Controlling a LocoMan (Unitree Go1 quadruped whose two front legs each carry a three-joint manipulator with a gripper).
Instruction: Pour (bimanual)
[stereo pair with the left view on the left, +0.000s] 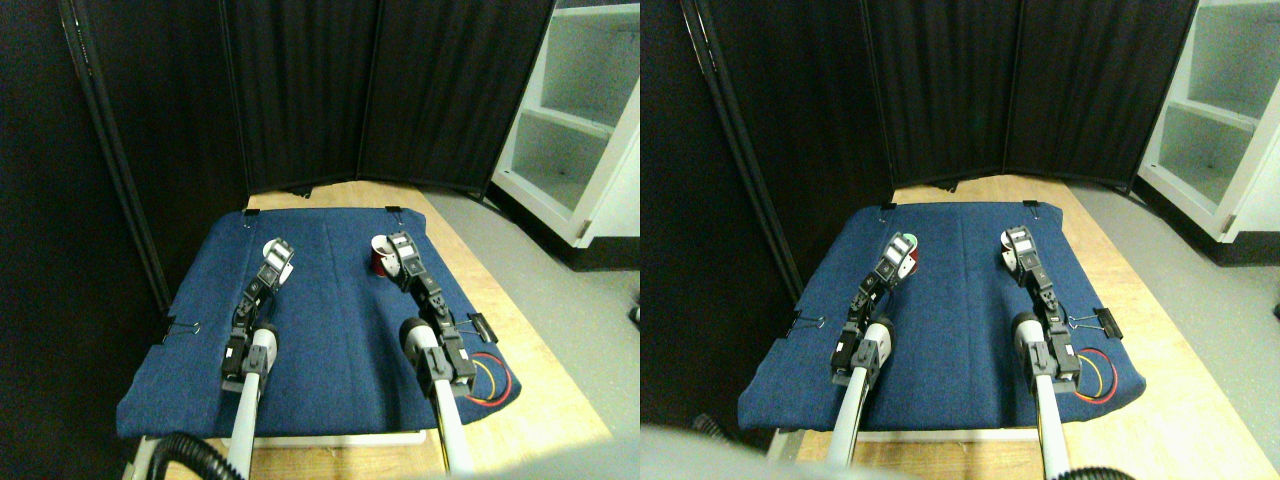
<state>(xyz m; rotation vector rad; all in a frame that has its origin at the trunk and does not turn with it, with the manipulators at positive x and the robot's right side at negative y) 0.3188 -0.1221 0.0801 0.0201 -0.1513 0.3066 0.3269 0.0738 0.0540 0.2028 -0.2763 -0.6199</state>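
- Both pale limbs reached across the blue cloth (330, 330).
- Left gripper (277, 258) met a red cup (271, 247) with a green inside, right gripper (402, 255) a red cup (381, 258); jaw states could not be told.
- Pouring well likely demanded firm, level holds before tilting.

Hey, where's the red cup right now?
The red cup sits far right on the blue cloth, right at the right gripper, across from the other red cup, the one with a green inside.

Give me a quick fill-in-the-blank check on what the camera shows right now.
1. Both cups stand on a ____ cloth.
2. The cup at the right claw is ____.
3. The cup with a green inside sits at the ____ claw.
4. Right of the table stands a white ____.

Missing words: blue; red; left; shelf
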